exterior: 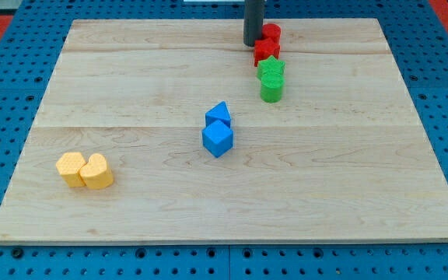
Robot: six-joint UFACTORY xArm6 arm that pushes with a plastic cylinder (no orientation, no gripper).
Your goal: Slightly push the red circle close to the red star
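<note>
The red circle [272, 33] stands near the view's top, right of centre, on the wooden board [131, 85]. The red star [266, 52] lies just below it, touching or nearly touching it. My tip [252, 43] is the lower end of the dark rod, just left of the red circle and at the upper left of the red star, close against both.
A green star [271, 70] and a green cylinder [271, 89] sit in a line below the red star. Two blue blocks [218, 131] lie mid-board. A yellow hexagon [71, 168] and a yellow heart [97, 172] lie at the lower left.
</note>
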